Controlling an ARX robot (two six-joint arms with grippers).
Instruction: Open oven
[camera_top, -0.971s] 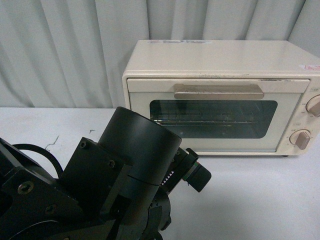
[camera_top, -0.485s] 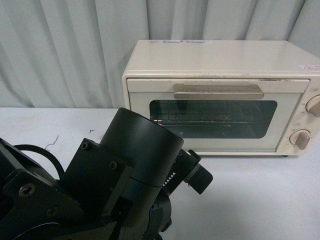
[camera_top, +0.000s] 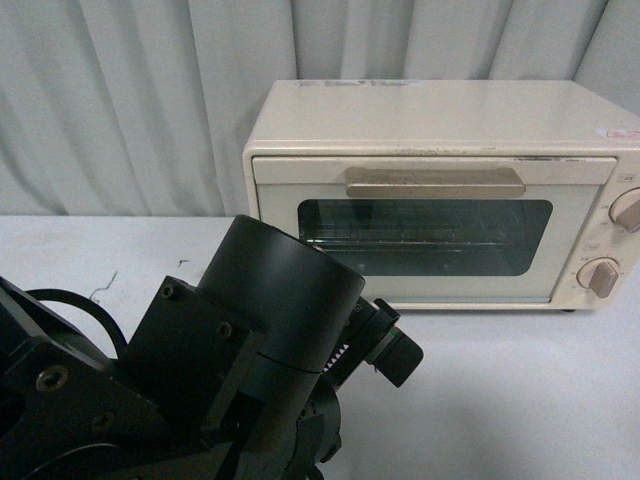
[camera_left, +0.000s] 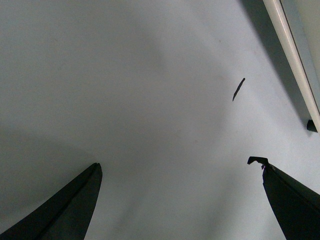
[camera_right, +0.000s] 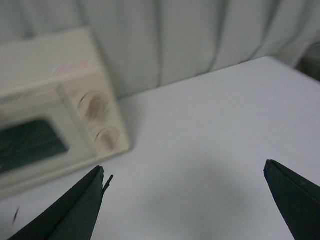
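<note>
The oven (camera_top: 440, 190) stands on the white worktop (camera_top: 520, 400) with a pale curtain (camera_top: 130, 100) behind it. It sits ahead of the left arm (camera_top: 250, 350), whose bulky black body fills the near corner of the front view. The glass door is shut flat against the body, the beige bar handle (camera_top: 435, 182) lies across the door's upper edge, and a wire rack (camera_top: 400, 238) shows dimly through the window. Two round knobs (camera_top: 602, 277) sit one above the other on the panel beside the door. The left pincer (camera_left: 176, 162) is spread wide, its two dark fingers (camera_left: 65, 210) far apart with only bare worktop between them and nothing in its grip. Beyond one of its fingers runs the oven's lower edge with a small dark foot (camera_left: 311, 126), and a short dark mark (camera_left: 238, 89) lies on the worktop between that edge and the pincer. The right pincer (camera_right: 183, 166) is likewise wide apart and holds nothing. It hangs over the worktop, well apart from the oven, whose knob end shows blurred out past one finger (camera_right: 75, 210).
</note>
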